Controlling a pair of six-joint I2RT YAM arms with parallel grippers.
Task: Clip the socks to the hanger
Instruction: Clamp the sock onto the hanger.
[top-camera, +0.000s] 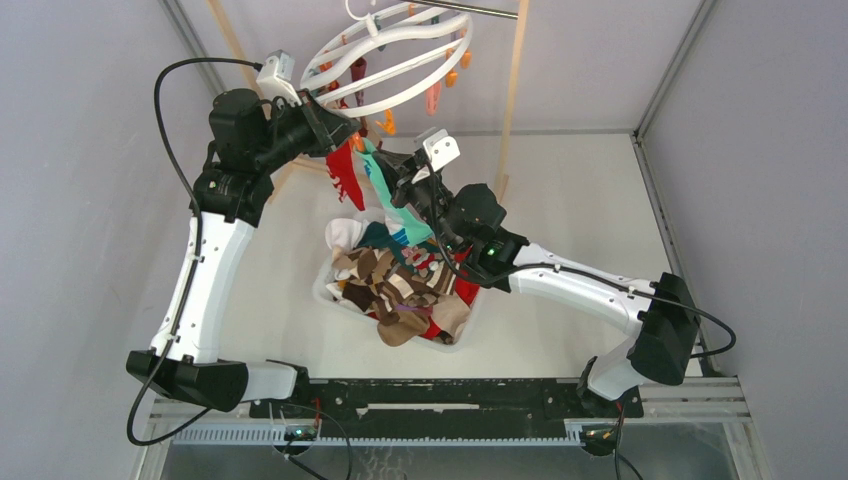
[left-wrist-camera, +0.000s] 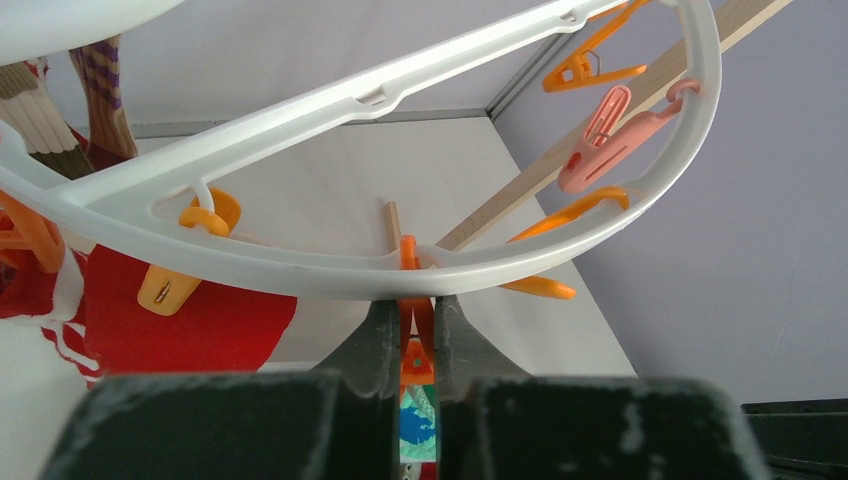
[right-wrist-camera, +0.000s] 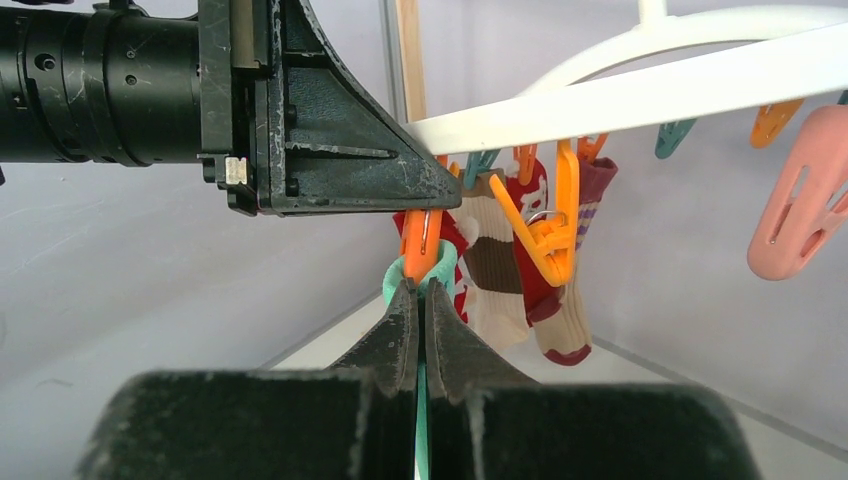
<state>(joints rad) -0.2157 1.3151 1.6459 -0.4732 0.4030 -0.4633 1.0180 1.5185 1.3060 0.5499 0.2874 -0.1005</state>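
Right pincer (right-wrist-camera: 421, 300) sits nearest the lens, fingers narrow and pinched on a mint-teal fabric sock (top-camera: 412, 228). The sock runs vertically: its body hangs down through the fingers and its cuff points straight up.

Directly above that cuff is a small orange plastic peg (right-wrist-camera: 420, 238), hanging from the rim of the large white plastic ring-shaped hanger (left-wrist-camera: 330, 270). The cuff wraps the peg's lower tip. Can't tell if the fabric is actually between the peg's jaws.

Left pincer (left-wrist-camera: 415, 305) comes in from the side, near-closed, squeezing the upper handle end of the same orange peg. The peg's long axis is roughly vertical, in line with the sock. Left arm is at the peg, right arm just below it, and the two pincers are near each other without touching.

Step in hand, as I judge it: seat the cuff in the peg mouth, then let the peg bite. The key relation is cuff straight up from the right pincer into the peg. Any sideways drift and the fabric misses.

Also on the hanger are a red fabric sock (left-wrist-camera: 180, 320) and a brown-and-white striped sock (right-wrist-camera: 495, 265), both already clipped, plus a free pink peg (left-wrist-camera: 610, 140).

Many mixed socks (top-camera: 400, 290) are heaped in the translucent white plastic tub (top-camera: 322, 290) on the bench (top-camera: 560, 200) below, so the task looks far from done.
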